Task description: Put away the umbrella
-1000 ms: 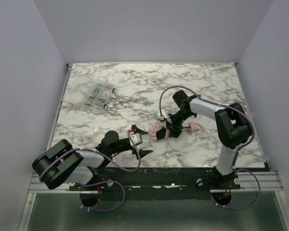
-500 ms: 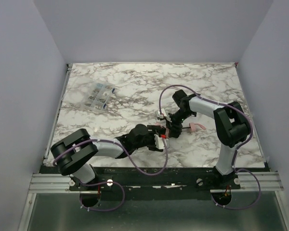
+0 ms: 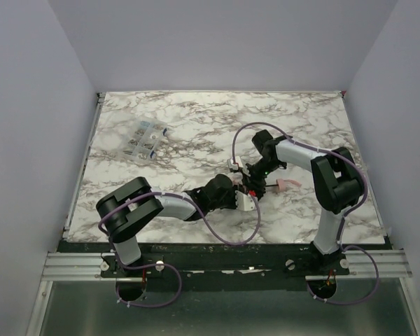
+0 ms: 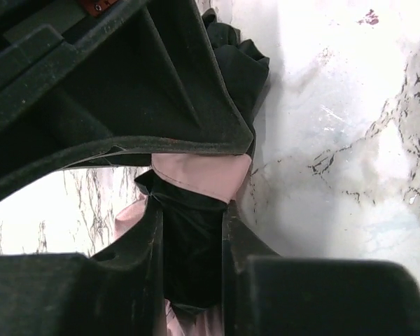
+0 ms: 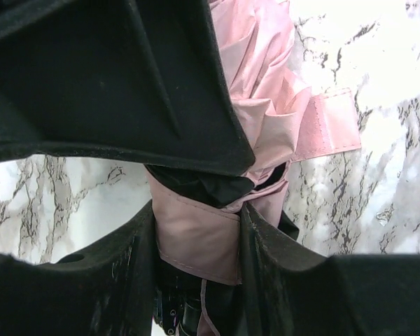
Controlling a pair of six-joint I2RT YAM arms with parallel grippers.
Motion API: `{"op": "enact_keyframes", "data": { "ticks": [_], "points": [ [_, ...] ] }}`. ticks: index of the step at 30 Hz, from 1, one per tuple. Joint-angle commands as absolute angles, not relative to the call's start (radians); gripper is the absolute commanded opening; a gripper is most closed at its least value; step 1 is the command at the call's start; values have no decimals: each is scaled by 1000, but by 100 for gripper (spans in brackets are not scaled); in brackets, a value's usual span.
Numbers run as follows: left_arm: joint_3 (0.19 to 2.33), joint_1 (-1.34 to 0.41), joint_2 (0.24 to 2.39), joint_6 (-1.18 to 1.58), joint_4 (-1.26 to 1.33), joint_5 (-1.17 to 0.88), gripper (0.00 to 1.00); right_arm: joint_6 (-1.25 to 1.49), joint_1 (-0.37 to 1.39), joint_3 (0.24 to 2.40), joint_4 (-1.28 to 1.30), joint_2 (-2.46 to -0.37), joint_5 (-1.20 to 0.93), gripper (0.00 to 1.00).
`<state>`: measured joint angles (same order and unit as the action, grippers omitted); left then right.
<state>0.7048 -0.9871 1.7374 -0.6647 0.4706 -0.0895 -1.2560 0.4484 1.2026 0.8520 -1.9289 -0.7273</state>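
Umbrella [image 5: 266, 119] in pale pink lying on marble desk [image 3: 196, 126], my right fingers [image 5: 112, 84] clenched on its folded fabric, my left fingers [image 4: 126, 91] pinching its pink and dark folds.

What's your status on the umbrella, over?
Left gripper clamped on umbrella fabric. Right gripper clamped on it too. Umbrella bunched between both arms, not yet put away. Clear plastic case far off left, nothing in the way.

Left gripper [image 4: 194, 187] jaws pinch umbrella [image 4: 208, 172] fabric.
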Motion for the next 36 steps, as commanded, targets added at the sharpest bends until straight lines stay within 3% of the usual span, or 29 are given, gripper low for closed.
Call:
{"op": "enact_keyframes", "data": {
  "ticks": [1,3,7,10,20,22,25,27,36],
  "points": [
    [701,-961,1819,-587,292,-188,0,-1226,462,1105,1049,-2041,-607,32],
    [684,-949,1817,-556,293,-248,0,-1225,442,1120,1055,-2019,-641,41],
    [718,-912,1854,-506,217,-373,0,-1224,360,1168,1054,-1934,-742,73],
    [759,-883,1888,-481,166,-440,0,-1228,292,1208,1057,-1863,-816,82],
    [898,-789,2026,-401,2,-643,0,-1112,130,1128,752,-1540,-895,89],
    [927,-767,2051,-371,-43,-671,0,-1228,129,1084,787,-1493,-952,89],
    [984,-741,2100,-329,-108,-716,0,-1495,128,999,889,-1450,-1035,99],
    [1025,-725,2130,-303,-157,-737,0,-1617,130,926,891,-1422,-1047,100],
    [1224,-674,2281,-199,-401,-864,0,-1435,274,707,404,-1304,-796,100]
  ]
}}
